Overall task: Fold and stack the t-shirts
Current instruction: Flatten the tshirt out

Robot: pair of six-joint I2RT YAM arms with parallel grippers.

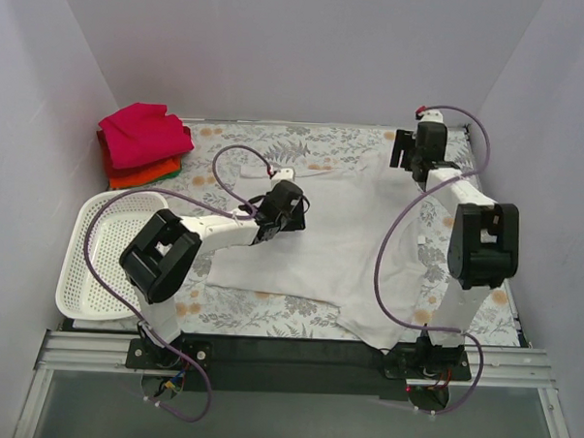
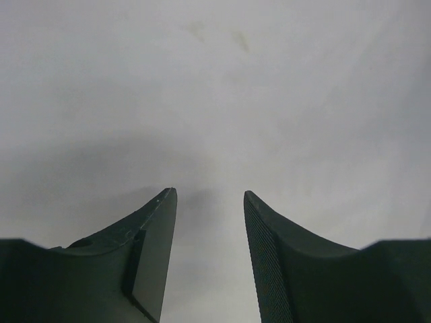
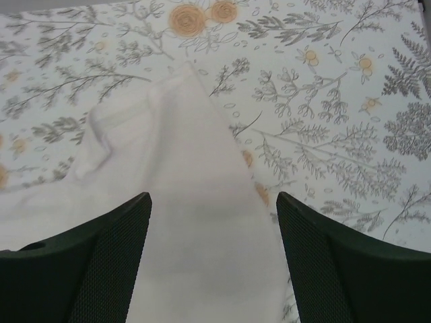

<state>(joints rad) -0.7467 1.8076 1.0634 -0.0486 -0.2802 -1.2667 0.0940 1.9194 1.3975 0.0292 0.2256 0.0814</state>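
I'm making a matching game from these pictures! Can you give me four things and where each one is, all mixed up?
Things:
1. white t-shirt
2. pink t-shirt
3. basket
4. right gripper

Places:
a. folded, in the far left corner
b. at the near left side
c. spread out in the middle
d. open, at the far right

Pairs: 1-c, 2-a, 3-b, 4-d

Left claw (image 2: 210, 195) parted, right claw (image 3: 213, 198) spread wide

top: above and behind my bases (image 1: 170, 352), looking down on whole table (image 1: 249, 319) | left wrist: past my fingers (image 2: 155, 235), very close on shirt (image 2: 215, 101) | right wrist: farther off, shirt corner, table | shared: shirt
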